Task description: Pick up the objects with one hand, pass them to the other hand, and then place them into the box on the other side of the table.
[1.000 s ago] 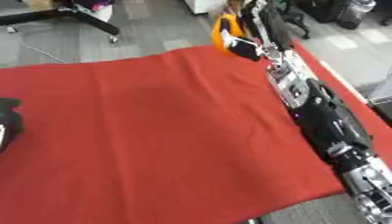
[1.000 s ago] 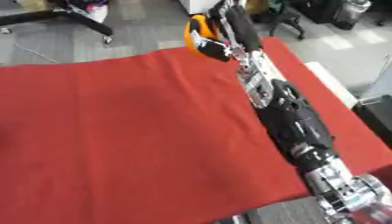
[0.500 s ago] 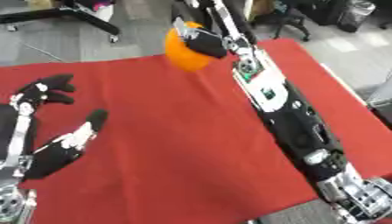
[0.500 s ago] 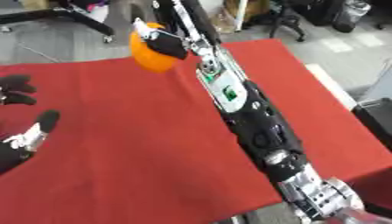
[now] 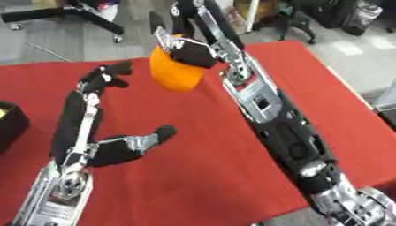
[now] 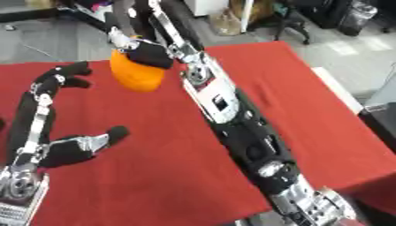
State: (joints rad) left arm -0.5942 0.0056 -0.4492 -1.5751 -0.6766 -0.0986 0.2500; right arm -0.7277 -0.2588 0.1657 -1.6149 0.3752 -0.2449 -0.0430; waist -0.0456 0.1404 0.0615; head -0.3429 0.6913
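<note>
Nearby, dark box (image 5: 11, 123) edges red cloth (image 5: 193, 176).

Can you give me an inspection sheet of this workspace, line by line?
Surface: table under a red cloth, the visible part bare.
Job's things: orange object, rounded, held above the cloth at the far side; dark box at the left edge, only partly in view.
Clutter: nothing seen on the cloth.
Hands: right hand curled round the top of the orange object; left hand open beside it, fingers raised toward the object, thumb spread, not touching it.
Cables: a thin line on the floor at far left, too faint to identify.
Surroundings: grey floor, office chair bases beyond the table.
</note>
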